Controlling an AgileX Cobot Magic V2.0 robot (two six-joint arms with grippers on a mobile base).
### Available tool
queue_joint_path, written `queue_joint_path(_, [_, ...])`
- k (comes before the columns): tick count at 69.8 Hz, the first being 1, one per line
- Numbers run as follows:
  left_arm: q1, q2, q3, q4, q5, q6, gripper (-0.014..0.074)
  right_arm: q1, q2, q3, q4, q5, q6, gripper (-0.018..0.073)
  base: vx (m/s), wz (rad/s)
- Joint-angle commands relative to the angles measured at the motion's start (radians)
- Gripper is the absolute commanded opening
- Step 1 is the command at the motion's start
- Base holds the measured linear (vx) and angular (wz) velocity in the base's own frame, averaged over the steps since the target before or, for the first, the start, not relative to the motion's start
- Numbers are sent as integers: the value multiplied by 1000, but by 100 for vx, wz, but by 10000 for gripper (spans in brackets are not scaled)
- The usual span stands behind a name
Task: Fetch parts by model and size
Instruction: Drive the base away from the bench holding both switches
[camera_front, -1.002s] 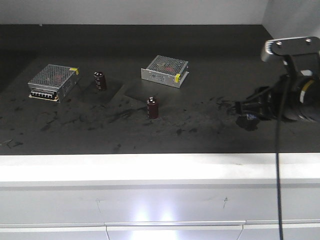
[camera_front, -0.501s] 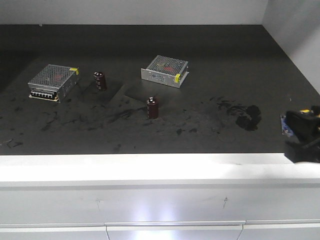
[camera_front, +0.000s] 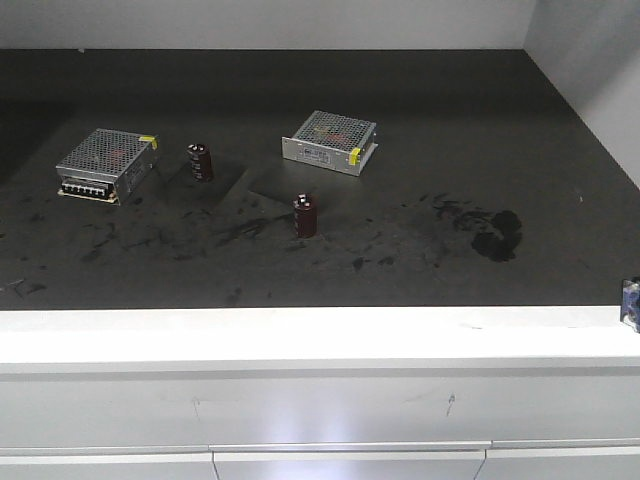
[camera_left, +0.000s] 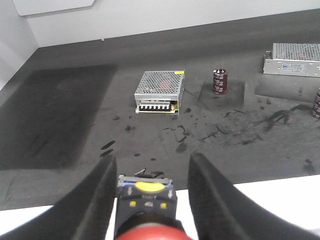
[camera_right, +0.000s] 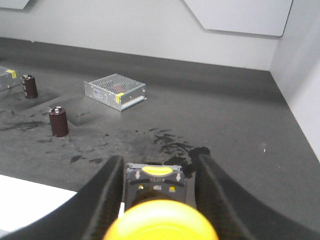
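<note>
Our left gripper (camera_left: 152, 162) clamps the red-capped black push-button switch (camera_left: 149, 202), and our right gripper (camera_right: 159, 161) clamps the yellow-capped black push-button switch (camera_right: 159, 222), both above the front edge. We see small arrows on each switch body. The silver perforated metal boxes (camera_front: 108, 163) (camera_front: 330, 141) carry yellow stickers, and we cannot read their labels. The dark surface (camera_front: 450, 120) is smudged, under pale walls (camera_front: 300, 20).

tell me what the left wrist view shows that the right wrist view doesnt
Left wrist only: the red button in the left gripper, and the left box's terminal strip. Right wrist only: the yellow button in the right gripper, and the right wall. Both: the two capacitors and the other box.
</note>
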Motion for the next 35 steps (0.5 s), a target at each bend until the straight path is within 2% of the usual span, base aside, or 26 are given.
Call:
queue_joint_path(1, [-3, 6, -25, 4, -63, -2, -6, 0, -10, -28, -14, -94, 3, -9, 0, 0])
queue_joint_path(35, [-3, 6, -25, 4, -55, -2, -6, 0, -10, -28, -12, -93, 3, -9, 0, 0])
